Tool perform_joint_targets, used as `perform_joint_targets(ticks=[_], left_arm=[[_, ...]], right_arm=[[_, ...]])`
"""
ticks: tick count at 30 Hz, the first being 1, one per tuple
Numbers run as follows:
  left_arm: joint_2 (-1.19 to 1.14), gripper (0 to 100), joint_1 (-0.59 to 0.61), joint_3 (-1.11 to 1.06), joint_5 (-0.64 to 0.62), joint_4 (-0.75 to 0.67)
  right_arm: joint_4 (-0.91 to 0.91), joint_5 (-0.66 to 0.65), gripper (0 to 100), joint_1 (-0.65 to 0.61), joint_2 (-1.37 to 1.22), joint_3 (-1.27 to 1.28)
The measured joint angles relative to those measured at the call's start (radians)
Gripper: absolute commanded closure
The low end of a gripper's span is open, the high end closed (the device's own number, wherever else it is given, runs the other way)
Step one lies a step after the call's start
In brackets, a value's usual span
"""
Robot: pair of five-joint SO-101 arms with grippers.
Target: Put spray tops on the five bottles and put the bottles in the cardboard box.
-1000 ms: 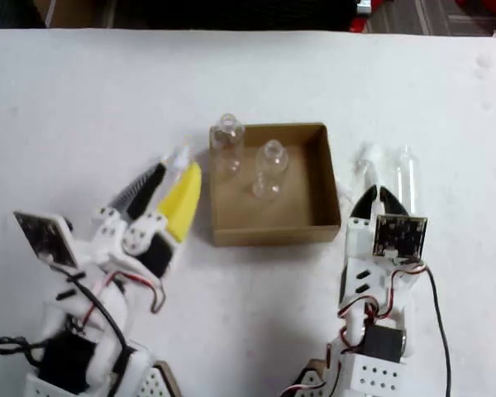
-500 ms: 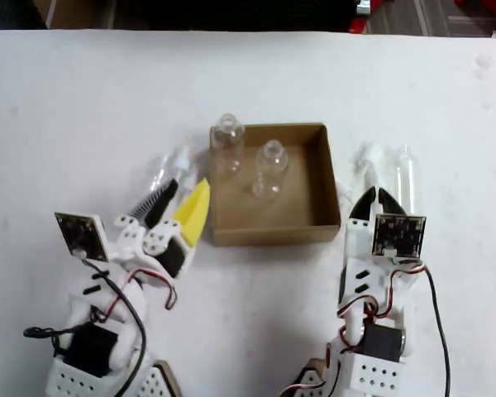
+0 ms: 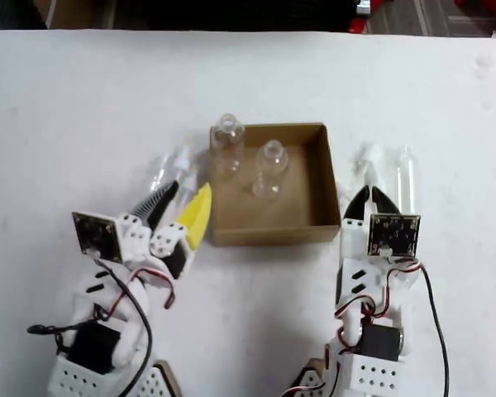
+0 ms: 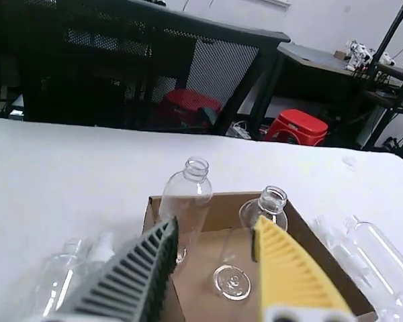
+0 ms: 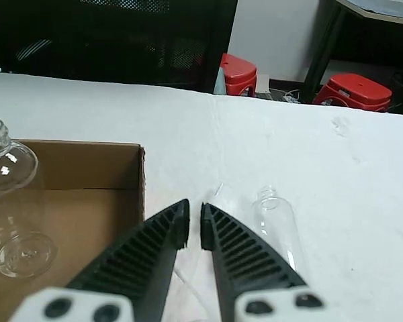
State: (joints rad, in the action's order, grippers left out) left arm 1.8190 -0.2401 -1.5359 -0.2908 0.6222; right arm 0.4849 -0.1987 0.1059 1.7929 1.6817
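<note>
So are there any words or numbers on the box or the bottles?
There are no words or numbers to read.
The box is plain brown cardboard with no print showing.
The bottles are clear and have no labels.

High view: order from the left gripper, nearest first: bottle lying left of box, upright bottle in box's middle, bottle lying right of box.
1. Left lying bottle, beside left gripper.
2. Upright bottle, middle of cardboard box.
3. Right lying bottle, beyond the box.
</note>
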Motion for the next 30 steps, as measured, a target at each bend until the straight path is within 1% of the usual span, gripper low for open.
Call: perform_joint_targets(ticks=[9,12,15,19,30], left_arm=[[0.002,83,0.002,0.000,0.000,-0.002],[0.002,83,0.002,0.000,0.000,-0.002],[0.002,83,0.002,0.000,0.000,-0.002],[0.002,83,0.002,0.000,0.000,-0.002],[0.002,83,0.006,0.000,0.003,-0.002]], right_arm=[[-0.006,0.000,98.1,-0.020,0.000,0.000],[-0.006,0.000,98.1,-0.048,0.000,0.000],[-0.006,0.040,98.1,-0.081,0.000,0.000],[-0.006,0.089,98.1,-0.081,0.000,0.000],[-0.006,0.095,98.1,-0.083,0.000,0.000]])
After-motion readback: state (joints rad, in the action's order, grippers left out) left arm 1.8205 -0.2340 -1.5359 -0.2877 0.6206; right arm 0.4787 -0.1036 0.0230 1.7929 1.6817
